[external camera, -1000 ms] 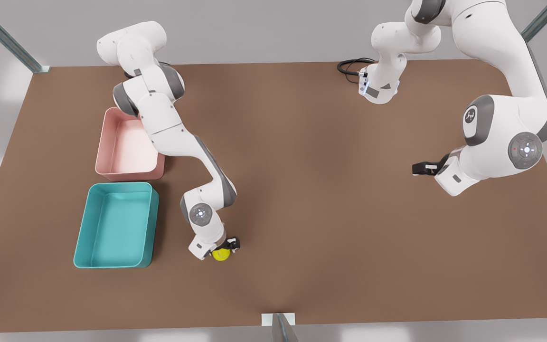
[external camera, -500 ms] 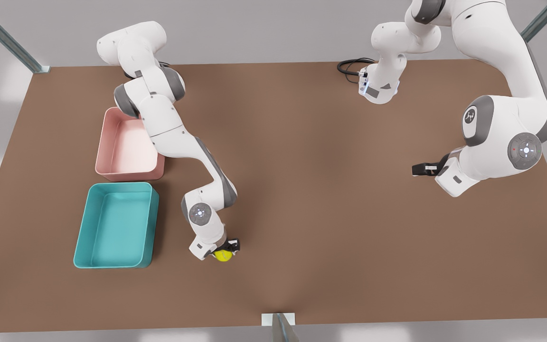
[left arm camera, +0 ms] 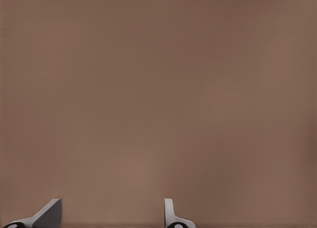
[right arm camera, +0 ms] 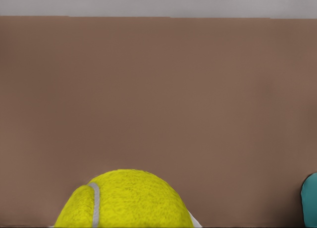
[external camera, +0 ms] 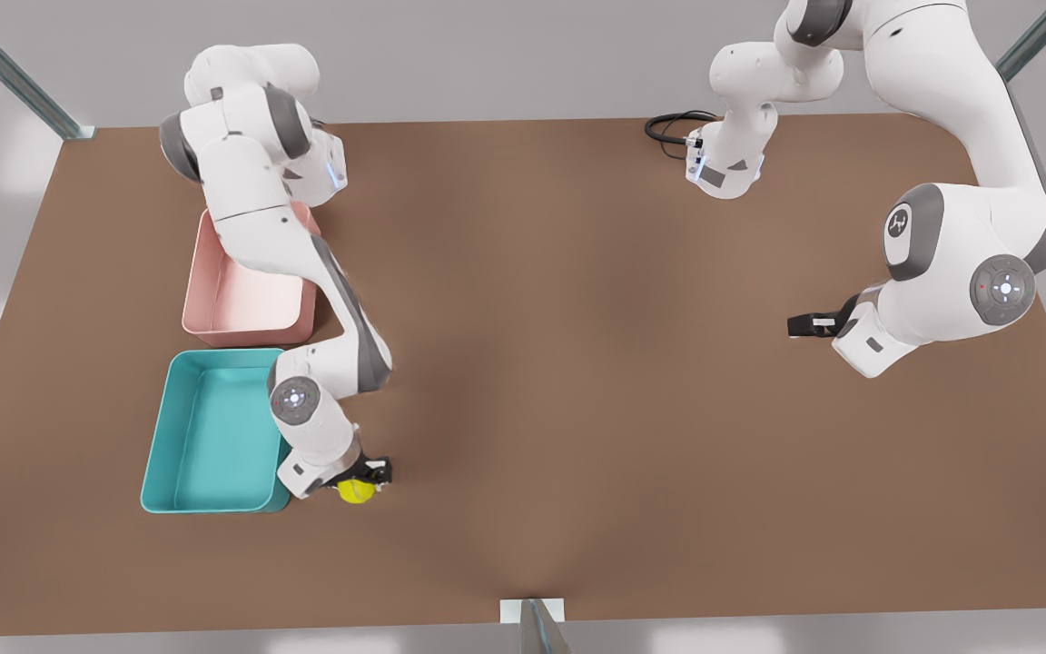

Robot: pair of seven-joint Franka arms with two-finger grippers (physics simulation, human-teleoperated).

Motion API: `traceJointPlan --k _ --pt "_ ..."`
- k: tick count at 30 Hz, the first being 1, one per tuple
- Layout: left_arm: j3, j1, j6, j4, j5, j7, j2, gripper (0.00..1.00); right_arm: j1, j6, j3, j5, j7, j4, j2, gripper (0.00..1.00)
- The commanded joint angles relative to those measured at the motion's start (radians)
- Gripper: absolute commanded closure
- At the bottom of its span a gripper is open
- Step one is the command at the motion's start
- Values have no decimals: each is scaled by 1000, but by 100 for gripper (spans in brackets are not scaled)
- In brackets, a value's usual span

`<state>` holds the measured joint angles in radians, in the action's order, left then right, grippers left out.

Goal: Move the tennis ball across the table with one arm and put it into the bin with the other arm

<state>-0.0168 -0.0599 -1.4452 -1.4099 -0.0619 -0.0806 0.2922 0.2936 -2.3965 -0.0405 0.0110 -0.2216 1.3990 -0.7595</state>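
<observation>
**Ball in my right gripper, just beside the teal bin**

Right gripper (external camera: pixel 361 483): my jaws are closed on the tennis ball (external camera: pixel 356 491). In the front view the ball sits at the fingertips, yellow-green, partly covered by the black fingers from above. In my right wrist view the ball (right arm camera: pixel 122 199) shows one grey seam curving down its side. Whether the ball touches the table (external camera: pixel 577 363) or is held just clear of it, I cannot tell.

Position: the ball is near the front edge of the table, just beside the near corner of the teal bin (external camera: pixel 214 431), on the side toward the front view's right. It is outside the bin. A sliver of teal rim (right arm camera: pixel 310 198) shows in my right wrist view. The pink bin (external camera: pixel 241 309) stands behind the teal one, close to it; my right arm's upper links pass over it.

Left gripper (external camera: pixel 804 323): waiting well apart, over bare table at the front view's right. In the left wrist view two fingertips (left arm camera: pixel 49 214) stand with a wide gap between them, nothing held, brown tabletop beyond.

A black cable (external camera: pixel 673 127) lies coiled at the far edge by the left arm's base.
</observation>
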Motion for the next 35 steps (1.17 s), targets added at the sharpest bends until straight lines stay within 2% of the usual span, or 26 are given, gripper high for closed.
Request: traceJointPlan --k 1,3,8,12,13,19,23,25,27,29,32,35 --pt "0 0 3 0 1 -13 -2 0 -31 186 -4 -13 396 55 91 39" --pt "0 0 5 -6 1 -13 -8 0 -53 287 -50 -14 493 71 155 39" --pt "-23 8 11 -4 -13 -13 -15 0 -133 344 -165 -13 689 69 137 39" --pt "-23 9 8 -6 -12 -13 -10 0 -185 335 -165 1 709 64 95 39" --pt "-22 15 3 -6 -12 -13 -8 0 -185 335 -165 12 706 64 94 0" --pt "-23 20 11 -6 -10 -14 -10 0 -176 350 -154 35 700 57 111 0" --pt "-23 22 12 -6 -10 -14 -8 0 -85 693 -167 89 438 -112 121 0" --pt "-23 22 26 -6 -10 -14 -8 0 -24 850 -164 -46 240 -123 221 0" --pt "-23 22 34 -6 -9 -13 -8 0 -21 1002 -147 -60 157 -130 333 0" --pt "-23 22 36 -6 -9 -13 -10 0 -151 1007 -4 -149 154 -37 509 0" --pt "-23 22 43 -6 -9 -13 -10 0 -194 1002 7 -132 156 46 595 0" --pt "-23 22 43 -6 -9 -14 -8 0 -200 996 8 -128 156 72 612 0"
